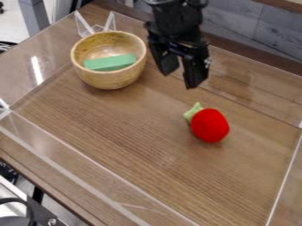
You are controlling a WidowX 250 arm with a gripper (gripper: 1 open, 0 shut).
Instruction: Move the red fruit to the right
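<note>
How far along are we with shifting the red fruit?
The move looks done: the red fruit lies on the table, to the right of the bowl. The gripper is open above the table, holding nothing. Only the gripper's retreat appears left.

A single view, called camera, is looking down at a slant from above the wooden table (130, 141). Relative to the wooden bowl (109, 60), it is facing from the near side of the table, with the bowl appearing in the upper left and bare tabletop spreading below and to the right of it. The camera is standing back far enough to be taking in the whole bowl and much of the tabletop around it. With one view, no overlap is being shared.
</note>
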